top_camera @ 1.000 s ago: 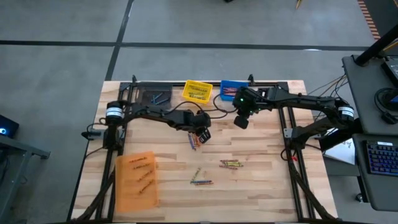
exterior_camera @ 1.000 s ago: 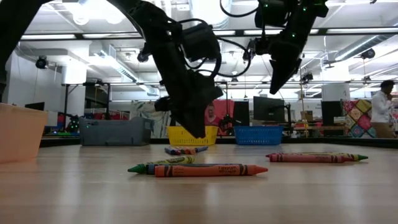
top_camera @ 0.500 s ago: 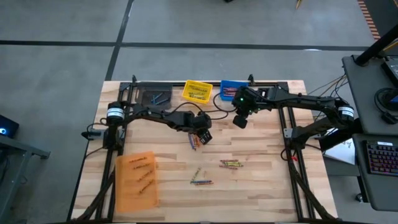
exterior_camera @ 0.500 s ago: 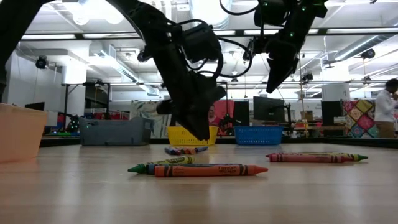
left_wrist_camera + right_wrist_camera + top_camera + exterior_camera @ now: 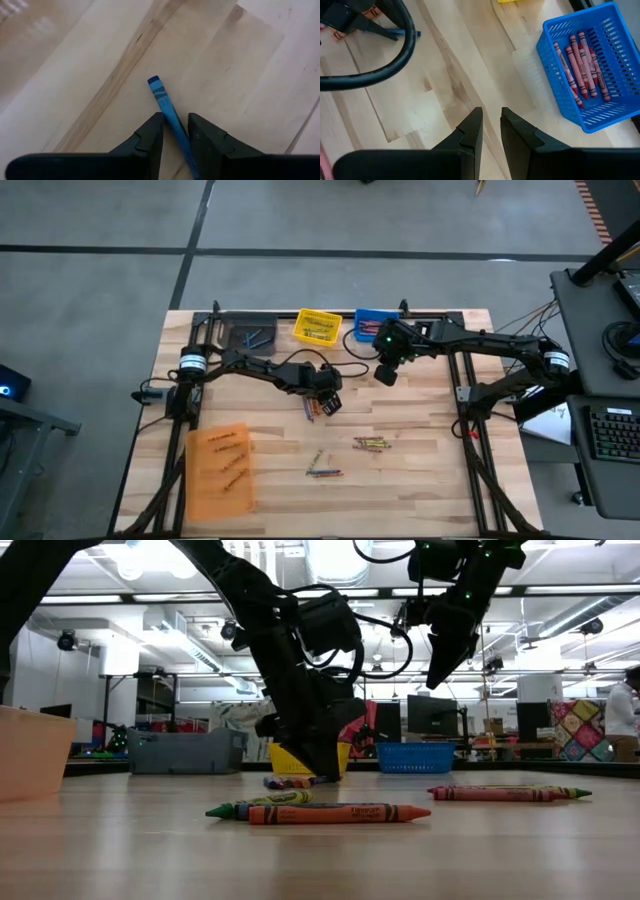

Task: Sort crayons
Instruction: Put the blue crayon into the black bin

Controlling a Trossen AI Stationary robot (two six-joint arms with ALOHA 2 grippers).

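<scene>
Nearest in the low view, a green crayon [image 5: 262, 802] and an orange crayon [image 5: 338, 813] are seen lying side by side on the wooden tabletop [image 5: 320, 860]. A little farther off to one side, a second small bunch of crayons [image 5: 508, 793] is laid flat.

In the middle of the tabletop, the left hand [image 5: 175, 123] is lowered right down to the wood. A blue crayon [image 5: 165, 102] is between its two fingers, which are not yet closed on it. The crayon lies flat, with its tip sticking out past the fingers. A few more crayons [image 5: 312, 408] are seen just beside this hand in the high view.

Farther back, the right hand [image 5: 491, 118] is held up in the air, with its fingers nearly together and nothing between them.

At the far edge, a blue bin [image 5: 590, 60] with red crayons [image 5: 580, 55] inside is seen, beside a yellow bin [image 5: 317, 327] and a grey bin [image 5: 250, 336]. An orange bin [image 5: 220, 470] is placed at the near left.
</scene>
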